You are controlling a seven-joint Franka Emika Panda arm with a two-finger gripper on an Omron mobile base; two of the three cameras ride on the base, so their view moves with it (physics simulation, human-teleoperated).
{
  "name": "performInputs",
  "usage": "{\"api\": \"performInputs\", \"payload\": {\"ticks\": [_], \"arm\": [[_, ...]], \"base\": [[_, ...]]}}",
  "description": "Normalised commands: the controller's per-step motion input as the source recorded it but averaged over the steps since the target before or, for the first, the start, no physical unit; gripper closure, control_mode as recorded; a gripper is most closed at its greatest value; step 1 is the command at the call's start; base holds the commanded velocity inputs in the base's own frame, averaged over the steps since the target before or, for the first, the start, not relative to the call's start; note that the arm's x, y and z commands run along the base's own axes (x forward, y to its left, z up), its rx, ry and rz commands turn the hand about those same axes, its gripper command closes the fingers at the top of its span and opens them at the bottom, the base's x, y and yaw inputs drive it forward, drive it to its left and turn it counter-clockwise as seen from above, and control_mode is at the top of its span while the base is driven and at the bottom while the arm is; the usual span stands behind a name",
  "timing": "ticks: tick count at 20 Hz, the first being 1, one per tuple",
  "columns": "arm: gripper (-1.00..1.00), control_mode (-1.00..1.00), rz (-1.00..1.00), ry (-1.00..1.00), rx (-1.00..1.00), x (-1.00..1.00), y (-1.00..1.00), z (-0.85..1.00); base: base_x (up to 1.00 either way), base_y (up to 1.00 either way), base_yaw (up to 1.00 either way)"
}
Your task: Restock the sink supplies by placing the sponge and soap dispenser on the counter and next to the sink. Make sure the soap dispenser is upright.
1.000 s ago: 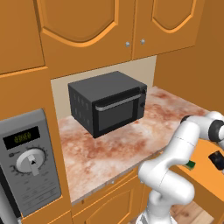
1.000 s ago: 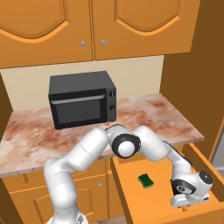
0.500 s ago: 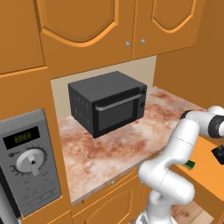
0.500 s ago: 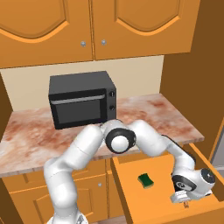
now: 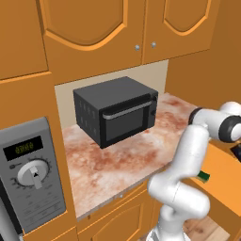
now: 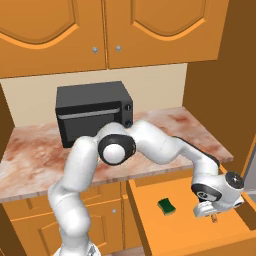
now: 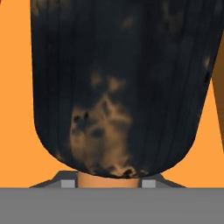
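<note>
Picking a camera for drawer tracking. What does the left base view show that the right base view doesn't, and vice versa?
Left base view: a grey appliance panel with a round dial and green display at lower left.
Right base view: the gripper low over the open orange wooden drawer; jaw state unreadable.
Both: the black box-shaped microwave on the cream mottled counter, the orange upper cabinets, and the small green sponge in the drawer, whole from the right, a sliver past the arm from the left.

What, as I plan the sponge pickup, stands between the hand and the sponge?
Nothing visible: bare drawer floor separates the hand from the sponge in the right base view. A dark mottled object sits close before the hand's camera, though.
</note>
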Motion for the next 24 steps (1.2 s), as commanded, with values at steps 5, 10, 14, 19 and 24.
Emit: {"api": "performInputs", "payload": {"ticks": [5, 10, 14, 19, 24], "arm": [[1.00, -1.00, 0.01, -0.01, -0.08, -0.03, 0.33, 0.83], [1.00, -1.00, 0.02, 0.00, -0.07, -0.18, 0.45, 0.69], [1.00, -1.00, 0.02, 0.00, -0.06, -0.33, 0.49, 0.63], [1.00, -1.00, 0.02, 0.00, -0.06, -0.28, 0.49, 0.75], [1.00, -1.00, 0.02, 0.00, -0.05, -0.06, 0.45, 0.65]], "base": [[0.00, 0.00, 0.00], [0.00, 0.00, 0.00], [0.00, 0.00, 0.00], [0.00, 0.00, 0.00], [0.00, 0.00, 0.00]]}}
